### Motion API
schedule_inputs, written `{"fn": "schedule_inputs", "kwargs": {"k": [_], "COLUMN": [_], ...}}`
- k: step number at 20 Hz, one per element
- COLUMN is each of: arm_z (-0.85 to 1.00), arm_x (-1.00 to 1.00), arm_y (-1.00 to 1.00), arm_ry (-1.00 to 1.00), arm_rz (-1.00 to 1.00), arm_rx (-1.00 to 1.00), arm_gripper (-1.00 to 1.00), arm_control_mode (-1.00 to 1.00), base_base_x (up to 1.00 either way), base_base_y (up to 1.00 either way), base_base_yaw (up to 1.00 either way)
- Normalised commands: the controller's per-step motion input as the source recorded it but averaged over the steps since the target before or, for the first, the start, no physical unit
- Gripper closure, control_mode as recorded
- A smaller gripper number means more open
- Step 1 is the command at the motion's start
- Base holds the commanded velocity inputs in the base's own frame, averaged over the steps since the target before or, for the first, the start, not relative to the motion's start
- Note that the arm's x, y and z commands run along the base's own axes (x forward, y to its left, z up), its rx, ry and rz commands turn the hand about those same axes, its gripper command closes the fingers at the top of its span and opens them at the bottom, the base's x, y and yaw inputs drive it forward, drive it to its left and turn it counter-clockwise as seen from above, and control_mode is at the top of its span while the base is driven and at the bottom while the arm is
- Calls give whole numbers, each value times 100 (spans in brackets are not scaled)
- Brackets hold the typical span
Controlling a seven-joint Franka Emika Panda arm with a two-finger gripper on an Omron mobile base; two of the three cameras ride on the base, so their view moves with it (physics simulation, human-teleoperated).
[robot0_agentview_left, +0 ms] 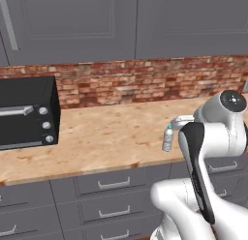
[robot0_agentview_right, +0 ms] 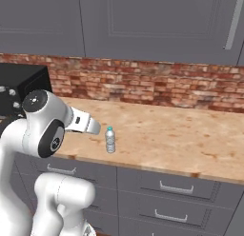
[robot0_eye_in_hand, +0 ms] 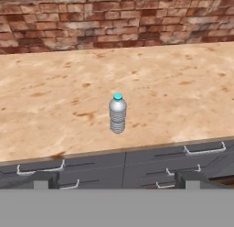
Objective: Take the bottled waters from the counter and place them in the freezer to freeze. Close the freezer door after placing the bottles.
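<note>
One bottled water, clear and ribbed with a teal cap [robot0_eye_in_hand: 118,114], stands upright near the front edge of the tan speckled counter [robot0_eye_in_hand: 55,107]. It also appears in the left base view [robot0_agentview_left: 167,139] and the right base view [robot0_agentview_right: 110,140]. My gripper [robot0_eye_in_hand: 118,180] hovers in front of the counter edge, level with the bottle and some way short of it. Its fingers [robot0_eye_in_hand: 45,178] stand wide apart, open, with nothing between them. My white hand [robot0_agentview_right: 85,123] sits in front of the bottle. The freezer and the freezer door are out of view.
A black countertop oven [robot0_agentview_left: 26,113] with silver knobs stands at the counter's left end. A red brick wall [robot0_agentview_left: 145,82] backs the counter under grey upper cabinets [robot0_agentview_right: 143,25]. Grey drawers with silver handles [robot0_eye_in_hand: 203,150] run below the counter edge.
</note>
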Motion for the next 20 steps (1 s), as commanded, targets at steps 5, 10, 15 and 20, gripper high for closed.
{"fn": "schedule_inputs", "kwargs": {"k": [5,10,15,20], "arm_z": [0,-10,-52,-56], "arm_x": [21,37,25,51], "arm_y": [-20,-79,-86,-34], "arm_ry": [0,3,-9,-9], "arm_rz": [9,25,49,63], "arm_rx": [3,16,6,1], "arm_gripper": [-100,-100,-100,-100], "arm_control_mode": [-100,-100,-100,-100], "base_base_x": [0,0,0,0], "base_base_y": [0,0,0,0], "base_base_yaw": [0,0,0,0]}}
